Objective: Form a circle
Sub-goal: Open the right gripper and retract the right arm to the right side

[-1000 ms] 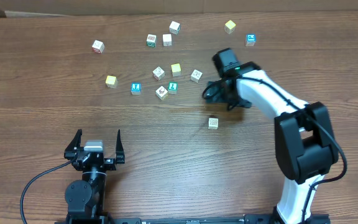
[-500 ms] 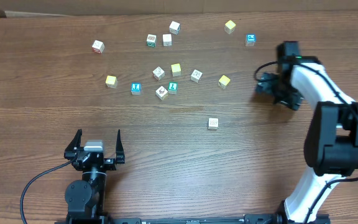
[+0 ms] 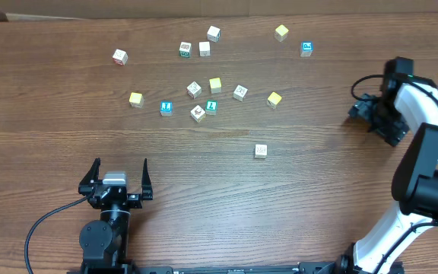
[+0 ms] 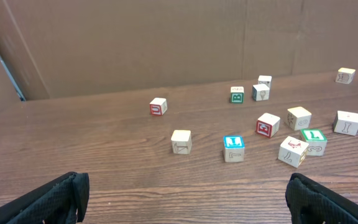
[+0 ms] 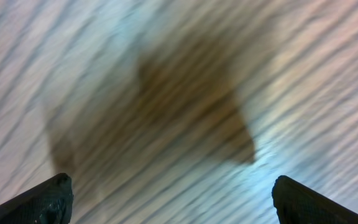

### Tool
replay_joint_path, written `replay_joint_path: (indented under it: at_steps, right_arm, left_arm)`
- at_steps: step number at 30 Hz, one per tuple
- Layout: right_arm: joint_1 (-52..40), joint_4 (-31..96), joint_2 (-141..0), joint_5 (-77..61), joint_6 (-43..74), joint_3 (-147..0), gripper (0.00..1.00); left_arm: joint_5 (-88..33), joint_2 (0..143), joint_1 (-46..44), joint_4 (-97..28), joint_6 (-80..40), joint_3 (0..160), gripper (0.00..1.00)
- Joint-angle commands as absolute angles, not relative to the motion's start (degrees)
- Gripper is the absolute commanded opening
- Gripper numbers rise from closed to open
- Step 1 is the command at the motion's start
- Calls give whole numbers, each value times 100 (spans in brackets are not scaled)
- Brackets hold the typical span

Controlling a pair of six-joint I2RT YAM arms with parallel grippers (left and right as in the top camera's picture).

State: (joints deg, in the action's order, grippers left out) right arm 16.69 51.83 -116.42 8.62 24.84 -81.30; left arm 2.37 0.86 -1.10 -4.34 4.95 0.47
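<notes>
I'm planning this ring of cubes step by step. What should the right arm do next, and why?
Probably swing the open, empty right gripper toward the lone white cube: it lies alone, apart from the middle cluster.

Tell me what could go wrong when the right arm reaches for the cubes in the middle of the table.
The right gripper is wide open, and the pale yellow cube and the teal cube lie close together among others; a finger may knock a neighbour.
The yellow cube further right lies on the way and may be pushed.
The right wrist view is blurred, so aiming is poor.
</notes>
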Motion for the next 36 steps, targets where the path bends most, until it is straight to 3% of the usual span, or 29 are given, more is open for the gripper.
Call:
replay_joint_path:
  at_steps: [1, 36]
  right_arm:
    - [1874, 5109, -11487, 980, 2530, -8095, 100]
    - [1929, 4611, -11487, 897, 2547, -8097, 100]
  left_arm:
    - [296, 27, -86, -419, 642, 27, 100]
    - [388, 27, -86, -281, 690, 27, 100]
